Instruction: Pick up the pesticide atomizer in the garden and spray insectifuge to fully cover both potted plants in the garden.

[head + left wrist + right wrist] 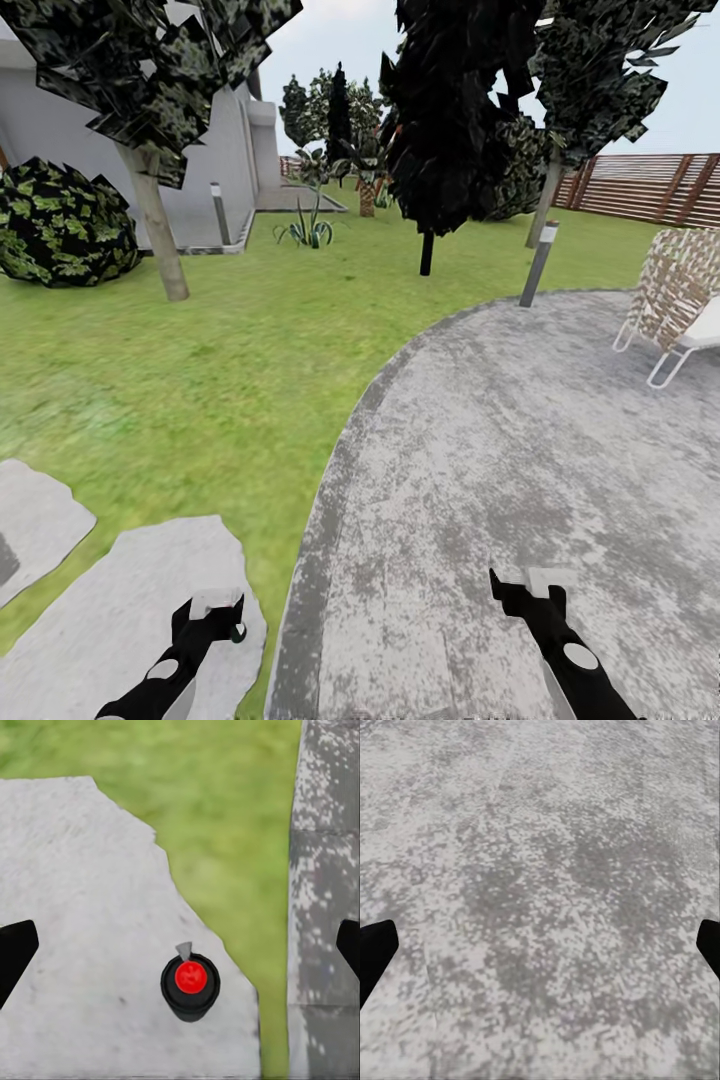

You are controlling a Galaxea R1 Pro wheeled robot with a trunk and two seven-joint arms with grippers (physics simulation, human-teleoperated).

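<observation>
Mottled grey patio [520, 450]; round dark atomizer [190, 986] on pale stone [90, 945].

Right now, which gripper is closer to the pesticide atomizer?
Left. The left gripper hangs above the stepping stone where the pesticide atomizer stands, fingers spread wide. The right gripper is over the grey patio, farther away.

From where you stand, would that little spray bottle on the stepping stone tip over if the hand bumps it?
Probably: the pesticide atomizer stands upright on a small round base, so a sideways nudge could topple it. Once down, its rounded body would likely roll across the flat stepping stone. It looks stiff, not squashy.
</observation>
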